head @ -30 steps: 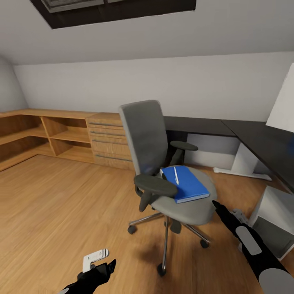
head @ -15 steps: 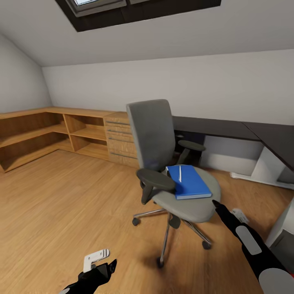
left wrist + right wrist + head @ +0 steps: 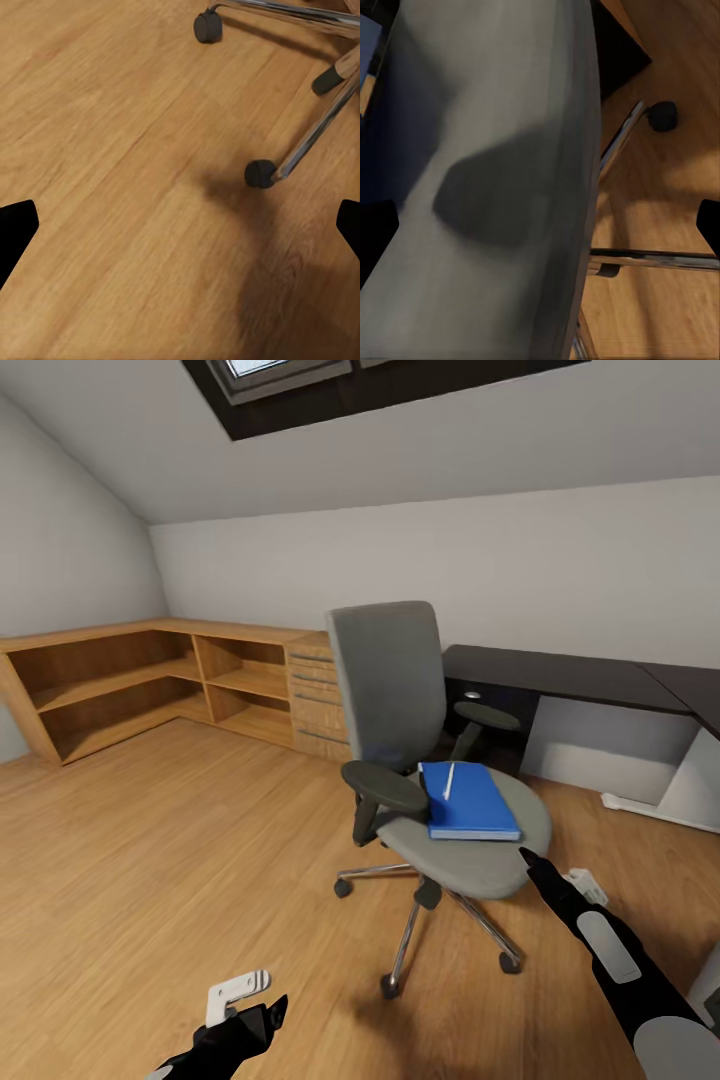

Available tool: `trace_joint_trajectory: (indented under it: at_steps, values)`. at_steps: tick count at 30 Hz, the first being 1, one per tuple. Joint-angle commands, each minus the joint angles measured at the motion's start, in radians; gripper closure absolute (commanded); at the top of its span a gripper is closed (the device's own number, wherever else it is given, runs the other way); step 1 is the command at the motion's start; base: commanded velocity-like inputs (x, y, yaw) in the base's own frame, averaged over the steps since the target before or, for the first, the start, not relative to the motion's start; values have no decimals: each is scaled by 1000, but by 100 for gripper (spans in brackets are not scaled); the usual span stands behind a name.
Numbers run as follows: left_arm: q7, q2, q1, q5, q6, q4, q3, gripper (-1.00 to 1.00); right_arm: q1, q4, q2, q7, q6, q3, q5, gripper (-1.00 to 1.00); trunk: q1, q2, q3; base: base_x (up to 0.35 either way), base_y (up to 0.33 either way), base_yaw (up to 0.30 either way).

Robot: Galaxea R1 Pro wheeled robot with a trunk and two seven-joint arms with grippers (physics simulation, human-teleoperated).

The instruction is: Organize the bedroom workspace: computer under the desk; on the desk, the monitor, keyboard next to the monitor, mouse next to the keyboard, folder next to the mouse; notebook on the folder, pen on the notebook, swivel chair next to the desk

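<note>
Swivel chair (image 3: pixel 430 760) stood between robot and surface (image 3: pixel 570 672), blue folder (image 3: pixel 468 802) and pen (image 3: pixel 449 781) on seat. Both end effectors, left (image 3: pixel 250 1015) and right (image 3: pixel 527 857), spread wide, empty.

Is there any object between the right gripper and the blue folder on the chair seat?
Nothing visible blocks it. The right gripper is at the front edge of the swivel chair seat, and the folder lies just beyond on the cushion, with only bare grey padding between. A white pen rests on the folder.

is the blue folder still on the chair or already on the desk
On the chair: the folder lies flat on the swivel chair seat, a pen on top.
</note>
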State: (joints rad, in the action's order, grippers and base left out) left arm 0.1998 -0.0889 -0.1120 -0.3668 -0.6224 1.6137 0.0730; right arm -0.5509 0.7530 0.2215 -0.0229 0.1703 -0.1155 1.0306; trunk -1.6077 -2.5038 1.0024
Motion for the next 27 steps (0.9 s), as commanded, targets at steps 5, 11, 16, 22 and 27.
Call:
trace_joint_trajectory:
  at_steps: [5,11,16,22,27]
  values:
    - [9,0,0,-11,-3,2,1,-100,0,-29,0,0,6,-2,2,-100,0,0,1,0,0,4]
    - [9,0,0,-11,-5,2,1,-100,0,-26,1,2,9,-2,3,-100,0,0,1,0,0,0]
    - [9,0,0,-11,-5,2,1,-100,0,-23,1,1,9,-3,3,-100,0,0,1,-35,0,0]
    - [9,0,0,-11,-5,1,1,-100,0,-20,1,2,9,-3,5,-100,0,0,1,-188,0,0]
    - [9,1,0,-11,-2,0,-1,-100,0,-20,1,1,9,-2,5,-100,0,0,1,-14,0,0]
